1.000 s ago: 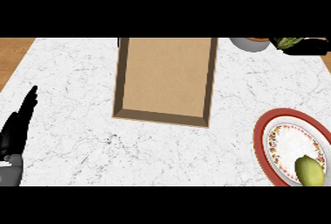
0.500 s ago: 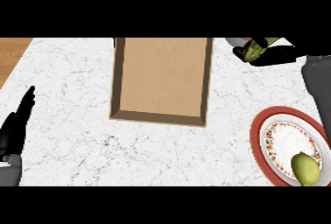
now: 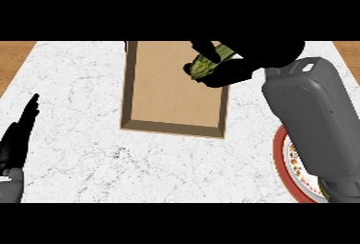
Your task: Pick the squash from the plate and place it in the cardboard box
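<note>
Squash (image 3: 206,65), one, sits clamped in the curled right hand (image 3: 243,64) over the far right corner of the single box (image 3: 169,95); fingers hide part of it. One plate (image 3: 284,159) is mostly covered by the forearm. Left hand (image 3: 20,136) rests open, fingers straight, at the left edge

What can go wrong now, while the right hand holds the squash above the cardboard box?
1. The right hand holds the squash over the cardboard box near its far right wall; released here, it might strike that rim and roll onto the counter.
2. The right forearm covers much of the plate; pulling back low might knock it.
</note>
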`<state>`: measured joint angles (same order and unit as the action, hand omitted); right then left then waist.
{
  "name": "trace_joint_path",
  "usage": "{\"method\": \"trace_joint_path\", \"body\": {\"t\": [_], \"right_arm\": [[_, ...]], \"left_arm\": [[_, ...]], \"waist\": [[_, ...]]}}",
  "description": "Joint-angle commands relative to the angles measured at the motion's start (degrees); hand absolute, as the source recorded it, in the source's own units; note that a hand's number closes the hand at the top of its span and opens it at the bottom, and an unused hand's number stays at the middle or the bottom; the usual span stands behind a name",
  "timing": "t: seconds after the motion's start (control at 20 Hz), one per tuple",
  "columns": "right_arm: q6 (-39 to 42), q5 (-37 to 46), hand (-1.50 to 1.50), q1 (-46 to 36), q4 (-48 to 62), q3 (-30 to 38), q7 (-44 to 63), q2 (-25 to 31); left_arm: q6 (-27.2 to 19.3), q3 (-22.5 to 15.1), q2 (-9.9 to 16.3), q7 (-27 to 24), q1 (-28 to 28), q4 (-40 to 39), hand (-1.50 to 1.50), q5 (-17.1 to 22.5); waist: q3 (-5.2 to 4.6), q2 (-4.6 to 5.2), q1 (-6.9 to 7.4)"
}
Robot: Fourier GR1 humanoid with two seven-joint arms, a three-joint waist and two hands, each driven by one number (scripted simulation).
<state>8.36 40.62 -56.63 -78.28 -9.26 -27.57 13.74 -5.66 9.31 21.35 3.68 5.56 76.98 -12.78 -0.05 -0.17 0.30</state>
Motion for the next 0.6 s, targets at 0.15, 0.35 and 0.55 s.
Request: {"method": "trace_joint_path", "body": {"t": [0.15, 0.35, 0.55], "right_arm": [[0.19, 4.08, 1.5, -8.74, 7.98, -2.51, 9.24, -10.17], [-7.82, 6.14, 1.5, -11.6, 18.57, -7.24, 11.31, -13.52], [-14.12, 7.81, 1.5, -12.36, 24.63, -7.92, 10.52, -13.66]], "left_arm": [[1.74, 0.09, -0.14, -0.15, -0.34, 1.17, 0.0, 0.44], [1.83, 0.76, 0.01, -1.81, 2.44, -3.77, 0.0, 0.2], [1.08, 0.18, -0.12, 2.14, 2.55, 0.35, 0.0, -1.24]], "waist": [[0.02, 0.17, 0.66], [-0.04, 0.55, 1.41], [0.02, 0.4, 1.09]]}}
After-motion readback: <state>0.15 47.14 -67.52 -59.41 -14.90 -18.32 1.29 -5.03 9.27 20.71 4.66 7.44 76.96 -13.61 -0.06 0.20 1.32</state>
